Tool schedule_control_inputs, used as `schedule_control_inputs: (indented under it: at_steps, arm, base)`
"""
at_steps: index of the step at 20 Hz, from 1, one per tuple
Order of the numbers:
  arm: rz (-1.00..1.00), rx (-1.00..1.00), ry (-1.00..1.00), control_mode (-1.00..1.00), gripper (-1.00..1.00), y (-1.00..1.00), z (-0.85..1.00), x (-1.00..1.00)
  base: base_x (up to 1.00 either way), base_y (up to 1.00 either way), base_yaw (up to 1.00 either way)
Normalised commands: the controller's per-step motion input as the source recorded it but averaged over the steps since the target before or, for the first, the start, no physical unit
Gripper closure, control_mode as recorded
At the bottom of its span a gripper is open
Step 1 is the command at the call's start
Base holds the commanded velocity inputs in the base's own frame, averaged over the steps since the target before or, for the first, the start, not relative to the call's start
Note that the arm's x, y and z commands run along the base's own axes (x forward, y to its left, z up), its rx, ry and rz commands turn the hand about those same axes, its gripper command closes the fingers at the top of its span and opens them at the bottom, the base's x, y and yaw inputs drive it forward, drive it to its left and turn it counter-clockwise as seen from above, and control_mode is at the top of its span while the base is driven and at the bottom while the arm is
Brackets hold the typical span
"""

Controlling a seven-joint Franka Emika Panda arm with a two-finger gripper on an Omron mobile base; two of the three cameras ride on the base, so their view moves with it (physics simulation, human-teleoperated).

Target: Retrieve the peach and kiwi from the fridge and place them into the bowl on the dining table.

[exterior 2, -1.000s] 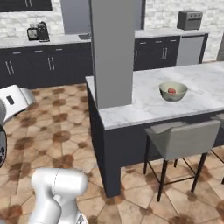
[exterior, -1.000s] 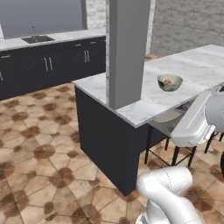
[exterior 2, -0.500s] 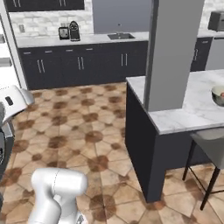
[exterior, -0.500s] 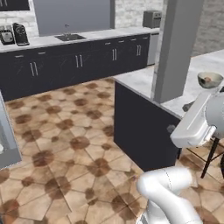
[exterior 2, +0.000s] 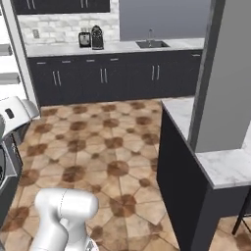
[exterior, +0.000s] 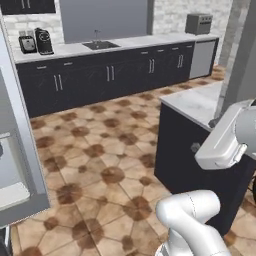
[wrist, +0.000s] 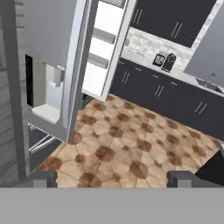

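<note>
The fridge stands with both doors open: in the hand view its grey dispenser door (wrist: 48,65) hangs beside the other's white shelved inner side. That door (exterior: 15,125) fills the left edge of the left base view, and white shelves (exterior 2: 10,63) show at the left edge of the right base view. The dining table's marble corner (exterior: 195,102) (exterior 2: 225,166) lies to the right. My gripper (wrist: 111,179) is open over the tiled floor, well short of the fridge, with nothing between its fingertips (wrist: 41,177). The peach, kiwi and bowl are out of view.
Dark cabinets (exterior: 110,75) run along the back wall under a counter with a sink (exterior 2: 149,44) and coffee machines (exterior 2: 95,38). A grey pillar (exterior 2: 225,73) rises from the table. Brown tiled floor (exterior: 110,160) lies open between table and fridge.
The whole picture has swung left with the base: the bowl and most of the table slid out to the right, and the fridge came in at the left. The gripper stayed open.
</note>
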Motion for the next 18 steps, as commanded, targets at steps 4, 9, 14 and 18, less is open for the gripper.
schedule_control_inputs:
  at_steps: [4, 9, 14, 18]
  arm:
    - [0.0, 0.0, 0.0, 1.0, -1.0, 0.0, 0.0, 0.0]
    - [0.0, 0.0, 0.0, 1.0, -1.0, 0.0, 0.0, 0.0]
    - [0.0, 0.0, 0.0, 1.0, -1.0, 0.0, 0.0, 0.0]
    - [0.0, 0.0, 0.0, 1.0, -1.0, 0.0, 0.0, 0.0]
  base:
    - [0.94, -0.06, 0.06]
    - [1.0, 0.0, 0.1]
    - [0.79, 0.0, 0.2]
    - [0.5, 0.03, 0.27]
